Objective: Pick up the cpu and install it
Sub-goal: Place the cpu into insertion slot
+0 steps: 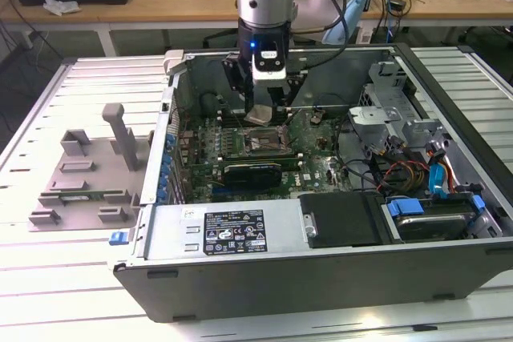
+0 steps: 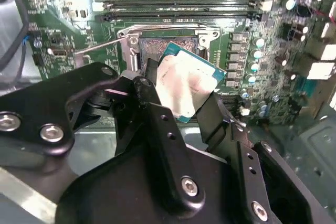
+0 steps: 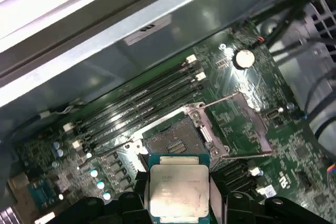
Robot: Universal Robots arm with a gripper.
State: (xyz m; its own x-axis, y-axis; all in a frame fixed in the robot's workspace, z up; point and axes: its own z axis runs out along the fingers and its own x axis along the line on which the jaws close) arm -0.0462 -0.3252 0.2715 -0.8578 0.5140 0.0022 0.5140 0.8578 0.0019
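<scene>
Fingers point(image 2: 157, 114) of the black gripper point(image 2: 184, 98) pinch the thin square silver-topped cpu point(image 3: 178, 192) by opposite edges, in the air near the open dark square socket point(image 3: 176, 142); light, stiff and probably fragile underneath, it seems safest held by those edges.

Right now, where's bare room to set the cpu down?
The open socket under the cpu is bare. Outside, the slatted table beside the grey fixture is free. Cables crowd the case at the exterior view's right.
</scene>
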